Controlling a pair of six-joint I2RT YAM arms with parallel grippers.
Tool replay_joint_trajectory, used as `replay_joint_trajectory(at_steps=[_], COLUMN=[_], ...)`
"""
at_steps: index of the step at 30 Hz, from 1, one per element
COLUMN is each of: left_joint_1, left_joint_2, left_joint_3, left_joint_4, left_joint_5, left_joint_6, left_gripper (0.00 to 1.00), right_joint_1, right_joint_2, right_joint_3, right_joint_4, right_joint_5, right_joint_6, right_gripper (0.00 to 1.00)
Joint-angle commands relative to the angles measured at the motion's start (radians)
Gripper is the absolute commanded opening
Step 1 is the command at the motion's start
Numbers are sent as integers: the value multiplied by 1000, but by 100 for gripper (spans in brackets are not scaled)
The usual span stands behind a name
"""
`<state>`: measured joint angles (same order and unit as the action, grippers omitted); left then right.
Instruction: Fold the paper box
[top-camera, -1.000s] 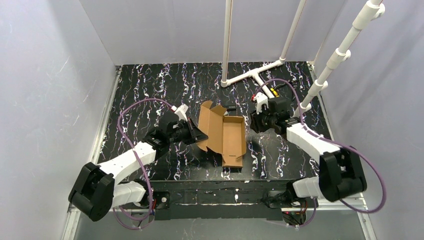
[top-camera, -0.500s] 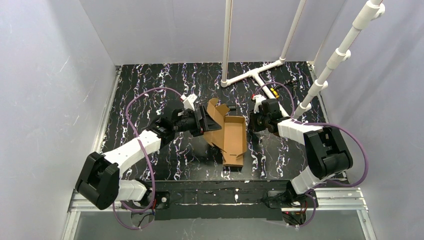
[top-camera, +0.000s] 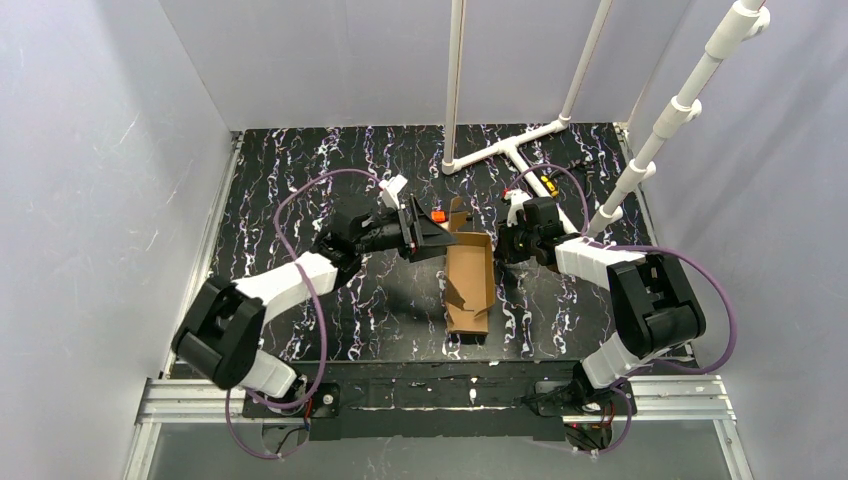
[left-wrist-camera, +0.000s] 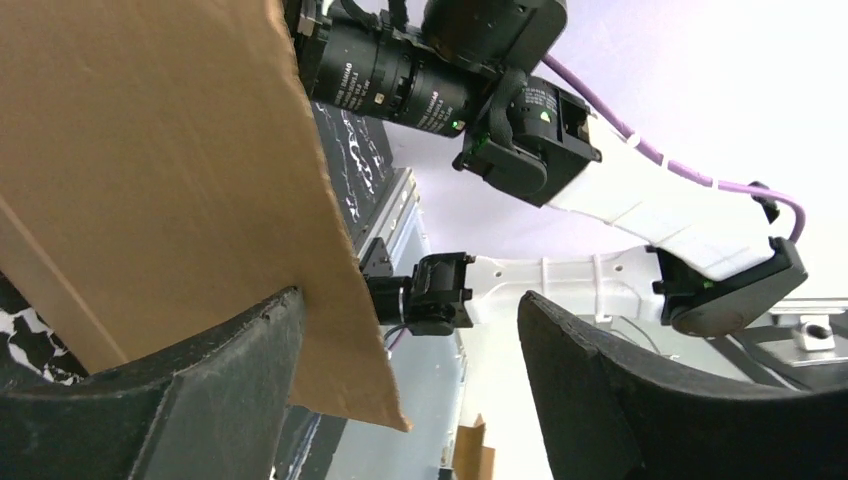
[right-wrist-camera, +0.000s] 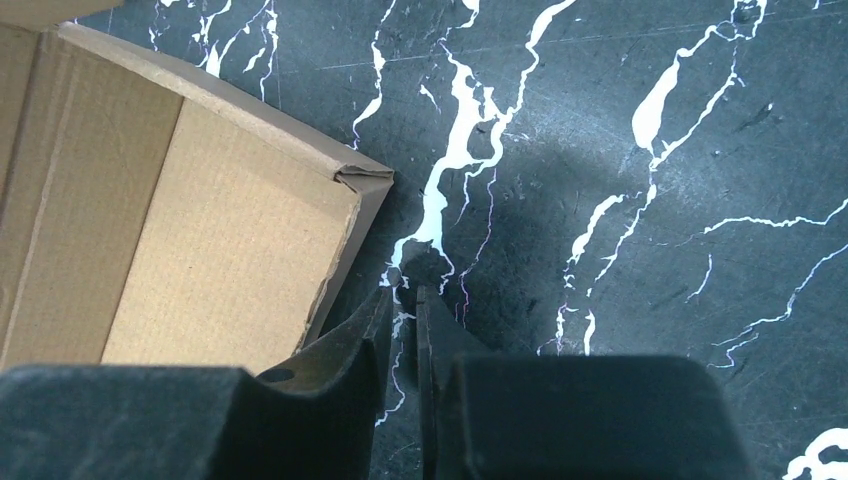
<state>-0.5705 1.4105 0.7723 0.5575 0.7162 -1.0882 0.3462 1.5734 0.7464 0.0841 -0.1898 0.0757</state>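
Note:
The paper box (top-camera: 469, 278) is brown corrugated cardboard lying open on the black marbled table, long side running front to back. Its left panel (left-wrist-camera: 150, 170) now stands up, leaning against one finger (left-wrist-camera: 170, 400) of my left gripper (top-camera: 430, 236). That gripper (left-wrist-camera: 410, 330) is open, with only the panel's corner reaching into the gap. My right gripper (top-camera: 513, 246) sits low on the table just outside the box's right wall (right-wrist-camera: 215, 235). Its jaws (right-wrist-camera: 403, 325) are shut to a thin slit with nothing between them.
A white pipe frame (top-camera: 503, 150) lies at the back of the table, with upright pipes (top-camera: 455, 80) and a slanted post (top-camera: 665, 125) on the right. A small yellow and orange item (top-camera: 547, 184) sits behind the right gripper. Grey walls enclose the table.
My left gripper opened and swung right and back, raising the box's left panel from slanted to upright. My right gripper closed and moved down beside the box's right wall.

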Motion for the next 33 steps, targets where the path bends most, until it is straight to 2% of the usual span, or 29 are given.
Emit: replay_joint_trajectory(at_steps=[1, 2, 5, 8, 10, 13, 15, 20, 24, 29, 33], left_joint_1=[7, 8, 11, 13, 17, 28, 34, 42, 44, 43, 67], left_joint_2=[62, 64, 87, 100, 113, 153, 187, 249, 265, 266, 236], left_joint_3=[7, 7, -1, -21, -30, -37, -38, -37, -29, -16, -19], left_joint_4=[268, 269, 271, 272, 271, 271, 269, 276, 350, 459, 494], left_joint_5=[27, 20, 5, -23, -41, -58, -63, -69, -58, -41, -34], left_joint_6=[-171, -174, -192, -196, -197, -197, -189, -168, -219, -296, -320], left_gripper=[74, 73, 60, 43, 27, 9, 4, 0, 0, 7, 17], right_joint_1=[-4, -4, -4, -4, -4, -4, -4, -3, -3, -1, -1], right_joint_2=[13, 15, 18, 17, 19, 23, 26, 34, 41, 48, 48], right_joint_3=[38, 39, 42, 41, 42, 43, 44, 48, 49, 51, 53], right_joint_4=[17, 16, 13, 12, 11, 11, 11, 8, 8, 7, 5], right_joint_5=[-14, -16, -19, -27, -32, -36, -38, -35, -34, -38, -38], right_joint_6=[2, 1, -1, -1, 0, 1, 1, 3, 3, 3, 0], right_gripper=[23, 23, 23, 23, 23, 23, 23, 22, 22, 22, 22])
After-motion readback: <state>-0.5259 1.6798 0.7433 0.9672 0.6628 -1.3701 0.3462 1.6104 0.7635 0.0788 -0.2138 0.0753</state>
